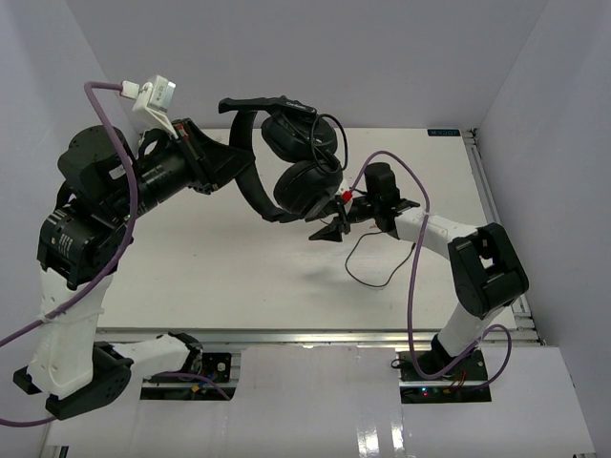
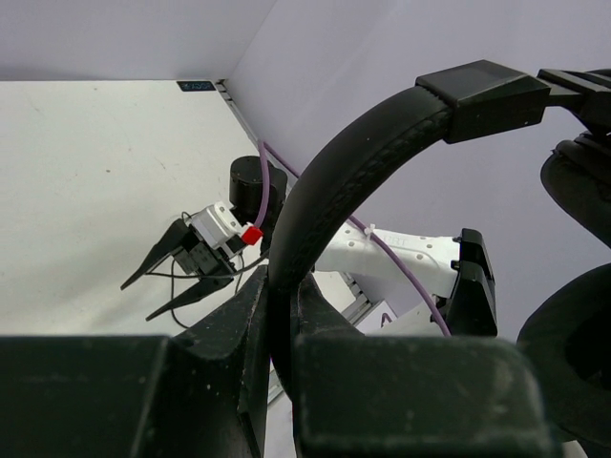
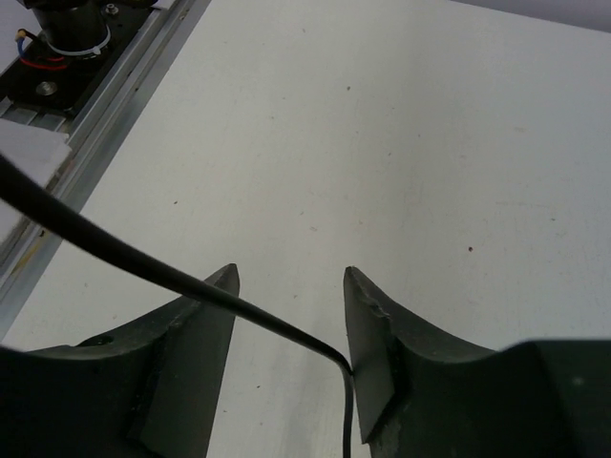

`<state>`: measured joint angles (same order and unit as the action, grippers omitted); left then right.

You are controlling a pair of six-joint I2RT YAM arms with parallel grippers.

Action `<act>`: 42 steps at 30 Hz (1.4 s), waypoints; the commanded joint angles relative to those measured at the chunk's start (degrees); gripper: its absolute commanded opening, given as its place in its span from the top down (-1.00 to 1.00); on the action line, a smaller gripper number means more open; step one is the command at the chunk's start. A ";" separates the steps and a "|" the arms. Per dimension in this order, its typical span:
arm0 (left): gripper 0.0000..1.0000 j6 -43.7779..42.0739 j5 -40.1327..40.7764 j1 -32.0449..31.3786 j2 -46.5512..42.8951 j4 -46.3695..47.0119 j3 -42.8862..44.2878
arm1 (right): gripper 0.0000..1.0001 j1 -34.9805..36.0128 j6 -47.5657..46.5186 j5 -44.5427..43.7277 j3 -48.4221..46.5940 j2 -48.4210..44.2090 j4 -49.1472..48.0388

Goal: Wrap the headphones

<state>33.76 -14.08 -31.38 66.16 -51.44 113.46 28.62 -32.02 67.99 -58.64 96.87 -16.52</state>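
My left gripper (image 1: 246, 160) is shut on the black headband (image 1: 250, 181) of the headphones and holds them up above the table. In the left wrist view the jaws pinch the headband (image 2: 363, 143) at its lower end (image 2: 283, 286). The two earcups (image 1: 304, 162) hang close together to the right. My right gripper (image 1: 329, 224) is open just below the lower earcup. The thin black cord (image 3: 124, 258) runs across between its fingers and bends against the right finger (image 3: 377, 334). The cord's loose loop (image 1: 374, 260) lies on the table.
The white table (image 1: 220, 277) is walled in white on the left, back and right. A metal rail (image 1: 315, 336) runs along the near edge. Purple arm cables (image 1: 412, 277) hang beside both arms. My right arm (image 2: 401, 253) shows in the left wrist view.
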 commanded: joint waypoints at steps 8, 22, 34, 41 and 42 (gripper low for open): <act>1.00 3.45 5.53 -0.26 -6.61 5.24 -5.06 | 0.66 0.29 5.15 3.37 1.99 -3.12 0.97; 1.00 3.21 21.72 -0.26 -9.48 12.80 -23.32 | 0.85 4.46 -21.58 -35.86 1.42 -26.84 45.39; 1.00 2.90 31.99 -0.26 -4.12 15.93 -26.27 | 0.85 4.86 -41.53 -52.20 -4.16 -42.44 67.43; 1.00 1.66 33.13 0.00 4.42 15.85 -25.61 | 0.85 9.01 -45.98 -58.93 -9.01 -45.27 69.05; 1.00 1.68 32.86 0.00 5.71 15.68 -25.08 | 0.85 10.69 -46.06 -61.79 -9.47 -44.67 69.06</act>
<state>35.44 17.65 -31.44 67.18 -38.23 86.72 34.76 -74.31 15.38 -65.43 51.40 49.77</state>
